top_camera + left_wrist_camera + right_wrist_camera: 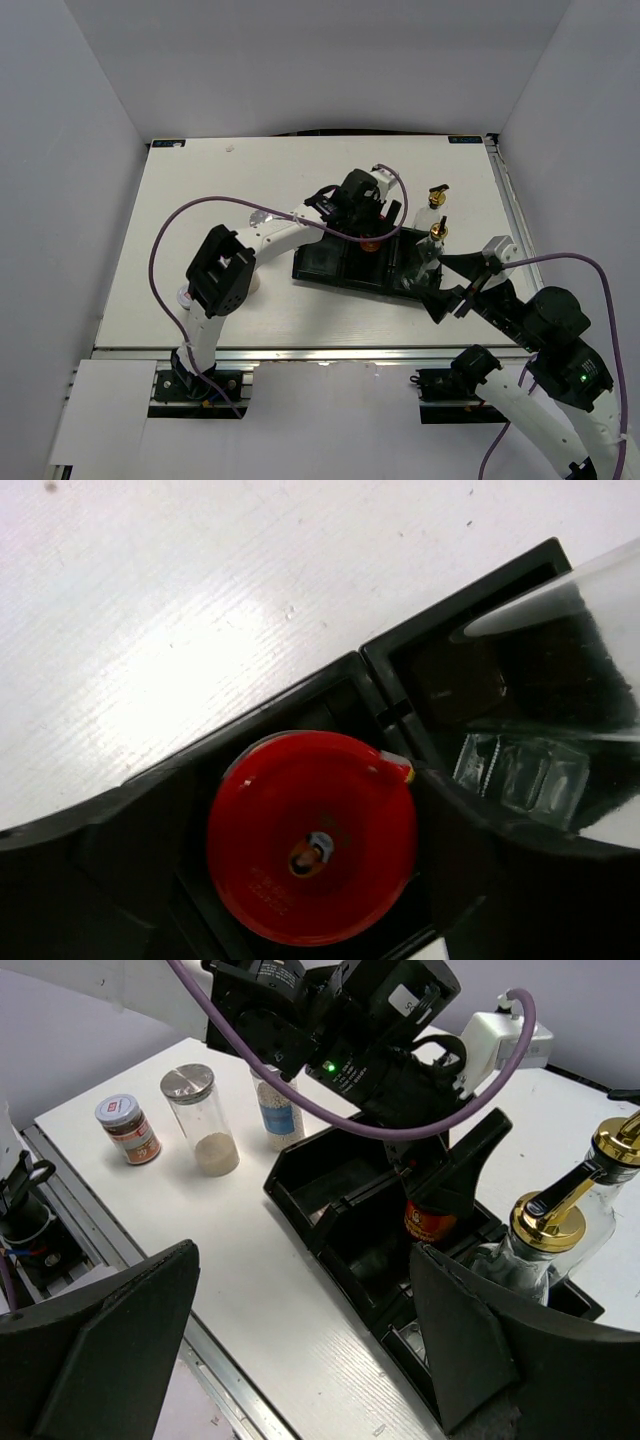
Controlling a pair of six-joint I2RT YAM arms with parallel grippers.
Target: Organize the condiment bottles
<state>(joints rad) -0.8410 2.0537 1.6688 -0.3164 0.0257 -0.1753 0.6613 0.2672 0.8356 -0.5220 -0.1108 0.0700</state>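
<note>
Straddling the red-capped jar [312, 838], the left gripper [369, 232] hangs over the middle compartment of the black tray [325, 268]. The jar stands upright there. Dark, blurred fingers flank the cap in the left wrist view, but I cannot tell whether they press on it. The right gripper [305, 1280] is spread wide with nothing between its fingers, at the tray's near edge. Just past one of those fingers, a gold-spouted glass bottle [540, 1240] stands in the tray's end compartment. A second gold-spouted bottle [615, 1160] stands behind it. Three short shakers [200, 1120] stand on the table [250, 1260] beyond the tray's far end, well apart from both grippers.
</note>
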